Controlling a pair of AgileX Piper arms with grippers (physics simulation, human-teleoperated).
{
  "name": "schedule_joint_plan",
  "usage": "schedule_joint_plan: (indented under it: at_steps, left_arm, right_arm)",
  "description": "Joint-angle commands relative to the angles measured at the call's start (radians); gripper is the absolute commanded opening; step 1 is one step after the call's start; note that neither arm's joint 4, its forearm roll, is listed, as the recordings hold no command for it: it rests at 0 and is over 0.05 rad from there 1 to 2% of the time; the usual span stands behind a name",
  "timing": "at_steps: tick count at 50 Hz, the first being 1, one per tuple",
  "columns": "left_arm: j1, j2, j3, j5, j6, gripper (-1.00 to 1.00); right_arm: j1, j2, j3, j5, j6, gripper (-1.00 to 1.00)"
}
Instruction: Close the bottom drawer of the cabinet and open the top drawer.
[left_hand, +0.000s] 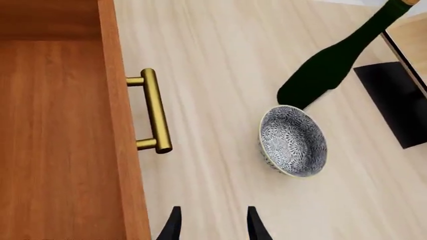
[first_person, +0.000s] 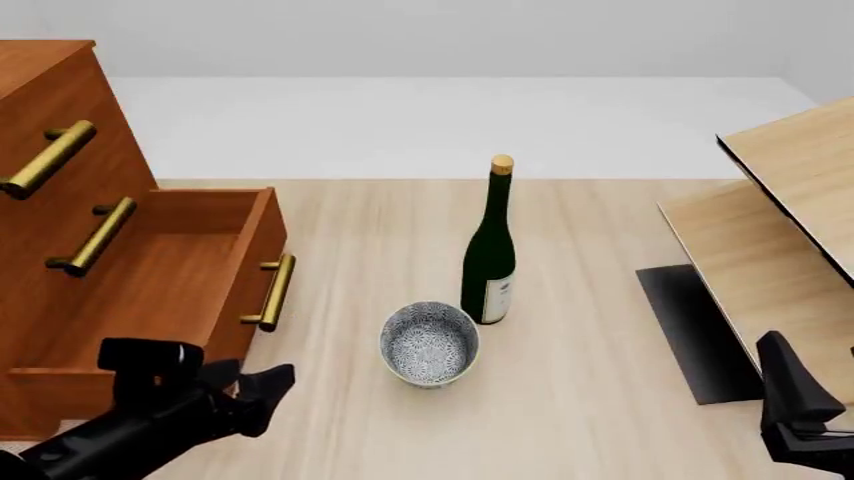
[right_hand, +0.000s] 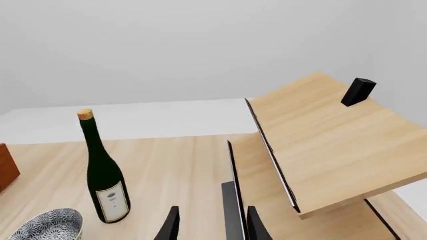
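The cabinet (first_person: 30, 72) stands at the table's left. Its bottom drawer (first_person: 160, 268) is pulled far out, showing an empty wooden inside and a brass handle (first_person: 272, 292). The top drawer (first_person: 96, 112) sits flush, with its handle (first_person: 47, 158) facing out. My left gripper (first_person: 264, 394) is open and empty, low in front of the open drawer's front corner. In the left wrist view the drawer (left_hand: 60, 125) and its handle (left_hand: 155, 111) lie just ahead of the open gripper (left_hand: 213, 224). My right gripper (first_person: 790, 388) is open and empty at the near right, far from the cabinet.
A patterned bowl (first_person: 429, 343) and a green wine bottle (first_person: 490, 250) stand mid-table, right of the open drawer. A pale light-wood shelf unit (first_person: 787, 200) fills the right side, with a small black block (right_hand: 358, 91) on its top. A dark base panel (first_person: 687, 330) lies below it.
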Motion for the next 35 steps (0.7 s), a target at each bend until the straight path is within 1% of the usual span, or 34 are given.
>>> schedule_joint_plan:
  at_steps: [1, 2, 3, 4, 10, 12, 14, 15, 18, 19, 22, 26, 33, 34, 35]
  left_arm:
    - [0.068, 0.014, 0.016, -0.011, 0.053, 1.00]
    - [0.069, 0.016, 0.017, -0.013, 0.050, 1.00]
    - [0.090, 0.012, 0.020, -0.008, 0.071, 1.00]
    - [0.084, 0.014, 0.020, -0.010, 0.065, 1.00]
    - [0.104, 0.002, 0.025, 0.000, 0.087, 1.00]
    - [0.131, -0.005, 0.029, 0.007, 0.106, 1.00]
    - [0.129, -0.001, 0.028, 0.001, 0.101, 1.00]
    - [0.144, 0.001, 0.028, 0.002, 0.117, 1.00]
    - [0.156, 0.016, 0.029, -0.010, 0.116, 1.00]
    - [0.178, 0.006, 0.032, -0.003, 0.133, 1.00]
    - [0.190, 0.010, 0.031, -0.008, 0.126, 1.00]
    - [0.220, 0.005, 0.038, -0.015, 0.135, 1.00]
    - [0.247, 0.013, 0.045, -0.030, 0.144, 1.00]
    - [0.254, 0.013, 0.046, -0.030, 0.146, 1.00]
    - [0.278, -0.008, 0.052, -0.024, 0.149, 1.00]
  right_arm:
    - [0.001, -0.003, 0.000, 0.003, 0.001, 1.00]
    - [0.001, -0.002, 0.000, 0.002, 0.002, 1.00]
    - [0.001, -0.002, 0.000, 0.002, 0.001, 1.00]
    - [0.001, -0.002, 0.000, 0.003, 0.001, 1.00]
    - [0.001, -0.005, 0.000, 0.005, 0.002, 1.00]
    - [0.001, -0.006, 0.000, 0.006, 0.001, 1.00]
    - [0.001, -0.005, 0.000, 0.005, 0.001, 1.00]
    - [0.002, -0.004, 0.000, 0.004, 0.001, 1.00]
    - [0.002, -0.004, 0.000, 0.005, 0.001, 1.00]
    - [0.002, -0.005, 0.000, 0.005, 0.001, 1.00]
    - [0.002, -0.003, 0.000, 0.003, 0.001, 1.00]
    - [0.003, -0.002, 0.000, 0.002, 0.001, 1.00]
    - [0.003, -0.003, 0.000, 0.003, 0.001, 1.00]
    - [0.002, -0.003, 0.000, 0.002, 0.001, 1.00]
    - [0.003, -0.003, 0.000, 0.002, 0.001, 1.00]
